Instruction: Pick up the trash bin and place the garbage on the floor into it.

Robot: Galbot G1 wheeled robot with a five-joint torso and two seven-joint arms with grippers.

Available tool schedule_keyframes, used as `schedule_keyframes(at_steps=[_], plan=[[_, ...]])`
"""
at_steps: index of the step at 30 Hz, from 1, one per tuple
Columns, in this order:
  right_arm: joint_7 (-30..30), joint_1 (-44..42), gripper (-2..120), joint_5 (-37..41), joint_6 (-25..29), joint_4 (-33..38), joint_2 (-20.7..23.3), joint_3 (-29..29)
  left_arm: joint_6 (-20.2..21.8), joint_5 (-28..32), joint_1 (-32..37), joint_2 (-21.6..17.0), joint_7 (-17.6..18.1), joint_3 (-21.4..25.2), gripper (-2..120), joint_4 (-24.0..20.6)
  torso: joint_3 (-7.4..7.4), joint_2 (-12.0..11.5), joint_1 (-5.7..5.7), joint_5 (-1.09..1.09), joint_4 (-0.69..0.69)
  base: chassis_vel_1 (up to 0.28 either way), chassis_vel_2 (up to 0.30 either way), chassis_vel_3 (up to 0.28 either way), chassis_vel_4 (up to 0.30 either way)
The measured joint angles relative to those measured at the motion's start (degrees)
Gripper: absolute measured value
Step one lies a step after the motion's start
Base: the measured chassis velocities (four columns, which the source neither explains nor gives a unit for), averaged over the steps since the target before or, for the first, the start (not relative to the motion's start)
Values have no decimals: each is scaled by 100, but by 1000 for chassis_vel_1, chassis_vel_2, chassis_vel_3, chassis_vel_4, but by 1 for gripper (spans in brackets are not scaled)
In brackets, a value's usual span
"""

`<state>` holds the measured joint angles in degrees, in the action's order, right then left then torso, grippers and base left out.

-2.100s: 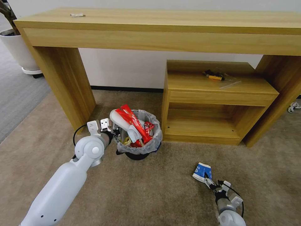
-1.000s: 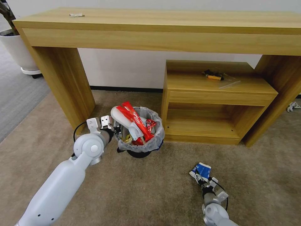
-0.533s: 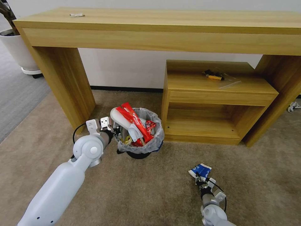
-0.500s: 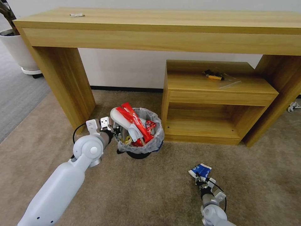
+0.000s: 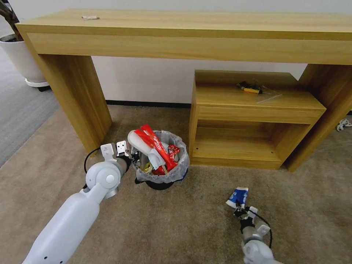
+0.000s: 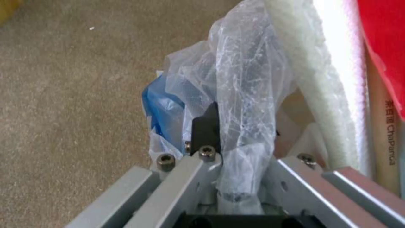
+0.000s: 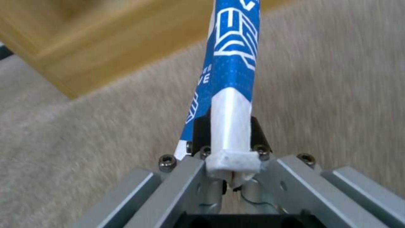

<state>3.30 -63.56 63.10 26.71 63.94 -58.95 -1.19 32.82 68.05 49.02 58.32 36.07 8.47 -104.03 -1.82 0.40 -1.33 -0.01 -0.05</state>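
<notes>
one trash bin (image 5: 161, 172) is held just off the beige floor (image 5: 176, 227) in front of the left leg of a long wooden desk (image 5: 183, 33), just left of one low wooden shelf unit (image 5: 253, 117). the bin is lined with a crinkled clear bag and is heaped with litter: two long red wrappers (image 5: 156, 145) poking up, one white slipper (image 5: 137, 141) leaning at the left side, and smaller red and yellow scraps lower down that are too jumbled to count.

the left gripper (image 5: 135, 157) is at the bin's left rim, clamped on the rim with the plastic bag bunched between its fingers; the left wrist view shows one black finger pad (image 6: 205, 126) pressed against the bag (image 6: 240, 95), with a blue edge beside it.

the right gripper (image 5: 239, 209) is near and to the right, well apart from the bin. it is pinched tight on one blue-and-white carton (image 5: 237, 197), which stands up from the fingers; the right wrist view shows the flattened carton (image 7: 230, 88) squeezed between both pads. i cannot tell if the carton's far end touches the carpet.

on the shelf unit's top lies one small yellow-and-black tool (image 5: 251, 88). one small white scrap (image 5: 90, 17) lies on the desk top. one white plant pot (image 5: 22, 58) stands far left.
</notes>
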Motion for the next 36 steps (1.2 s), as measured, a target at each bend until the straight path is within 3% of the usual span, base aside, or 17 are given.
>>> schedule_keyframes(at_steps=[4, 7, 19, 25, 36], plan=[[49, 20, 0, -85, 33, 234, 192, -65, 0, -54, -3, 25, -37, -14, 0, 75, 0, 0, 0, 0, 0, 0, 0, 0, 0], [238, 104, 0, -136, 28, 903, 534, -200, 2, -122, -9, 44, -103, -45, 0, 205, 0, 0, 0, 0, 2, 0, 0, 0, 0], [777, 780, 0, -200, -107, 2316, 1389, -874, 1, -223, -64, 149, -158, -105, 0, 397, 0, 1, 0, 0, 1, 0, 0, 0, 0], [874, 1007, 0, -152, -150, 2568, 1580, -1070, 1, -231, -76, 150, -167, -115, 0, 411, 0, 1, 0, 0, 2, 0, 0, 0, 0], [1257, 1843, 0, 146, -526, 3904, 2117, -1684, 1, -277, -336, 239, -216, -260, 0, 616, 0, 1, 0, -1, 2, 0, 0, 0, 0]])
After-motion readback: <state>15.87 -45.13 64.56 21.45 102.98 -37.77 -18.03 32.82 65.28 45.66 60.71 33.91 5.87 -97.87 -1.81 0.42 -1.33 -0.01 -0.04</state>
